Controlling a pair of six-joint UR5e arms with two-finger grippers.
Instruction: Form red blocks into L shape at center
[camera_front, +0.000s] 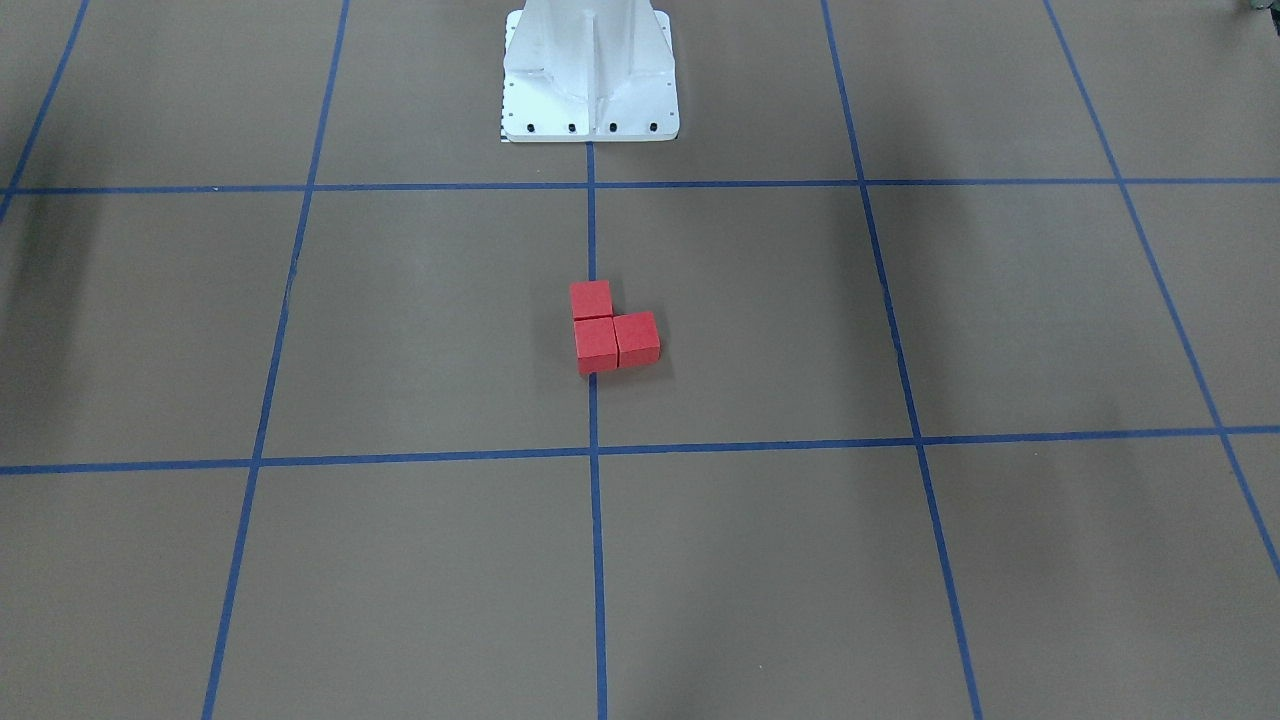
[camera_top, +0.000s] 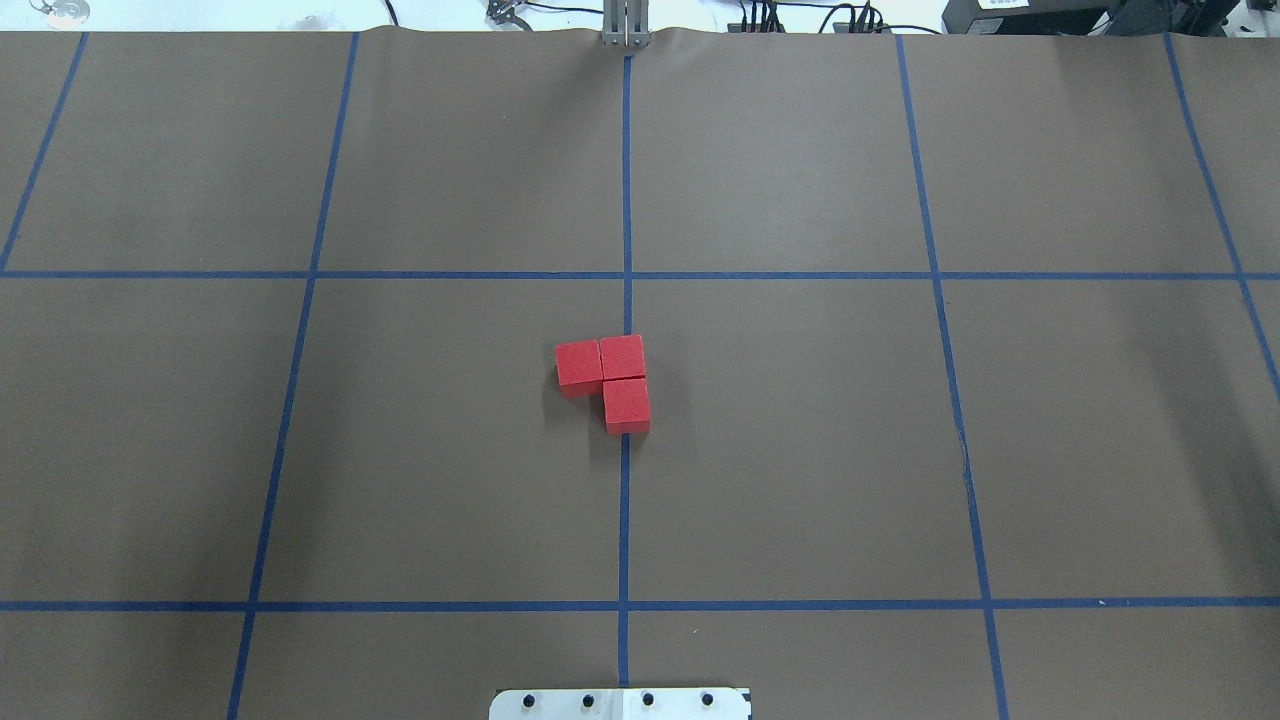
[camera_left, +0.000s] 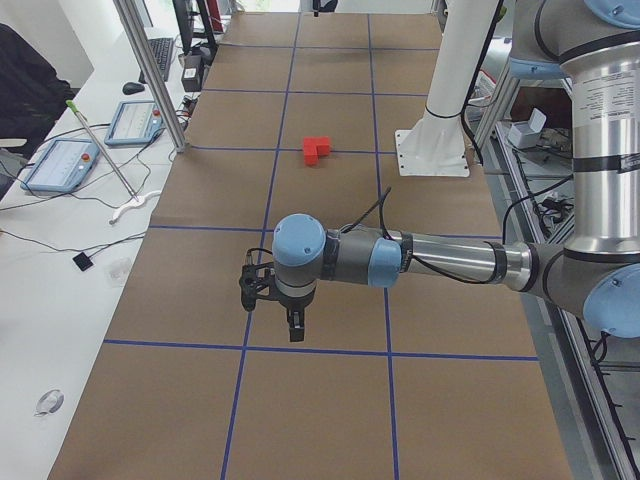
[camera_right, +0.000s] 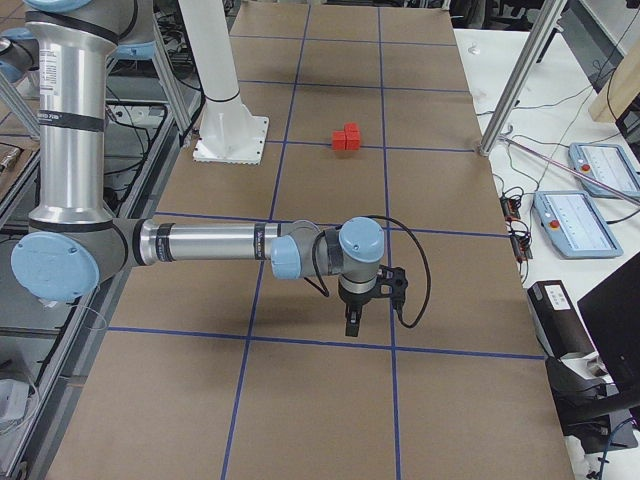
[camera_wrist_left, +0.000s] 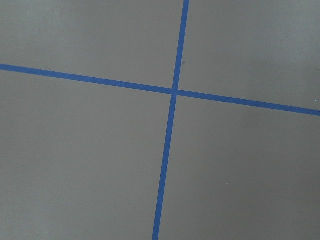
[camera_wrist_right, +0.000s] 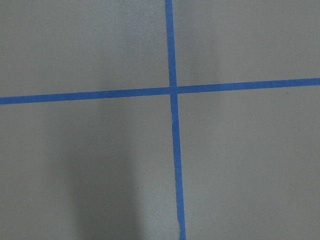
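Three red blocks lie touching in an L on the brown center, over the middle blue tape line; they also show in the front view and both side views. My left gripper hangs over the floor far from the blocks, towards the table's left end. My right gripper hangs likewise towards the right end. Whether either is open or shut I cannot tell. Both wrist views show only brown floor and crossing tape lines.
The white robot base stands on the robot's side of the blocks. A white bench with teach pendants and an aluminium post runs along the far edge, with the same pendants in the right side view.
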